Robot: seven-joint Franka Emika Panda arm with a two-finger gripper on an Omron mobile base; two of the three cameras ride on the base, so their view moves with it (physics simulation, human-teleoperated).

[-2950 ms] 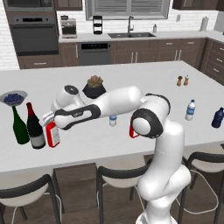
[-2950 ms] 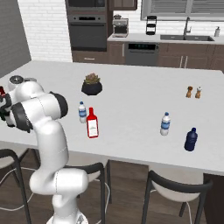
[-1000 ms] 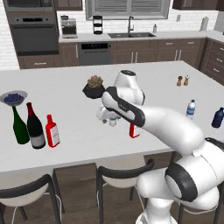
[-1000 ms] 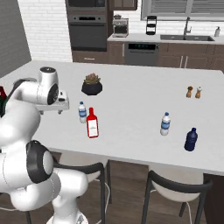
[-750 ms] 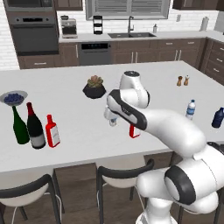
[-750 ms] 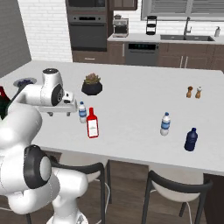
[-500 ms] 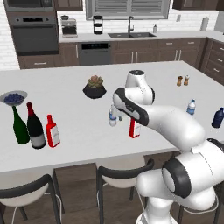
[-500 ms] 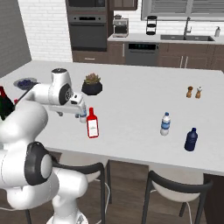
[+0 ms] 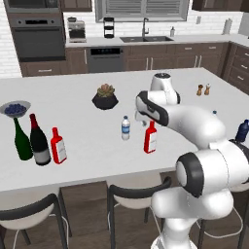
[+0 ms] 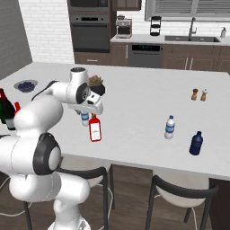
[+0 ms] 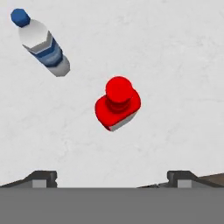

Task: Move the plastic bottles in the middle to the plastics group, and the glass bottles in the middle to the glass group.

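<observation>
White worktop [image 9: 87,146]: one red bottle [image 9: 58,146] stands by the wine bottles [image 9: 30,138], left. Open, empty hand [image 11: 112,177] above second red bottle [image 11: 117,104]; water bottle [image 11: 41,41] unmoved.

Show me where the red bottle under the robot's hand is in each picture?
Left base view: the red bottle stands right of centre, below the gripper.
Right base view: it is left of centre.
Hand view: its red cap is near the middle.
Shared landmark: the small water bottle beside it.
</observation>
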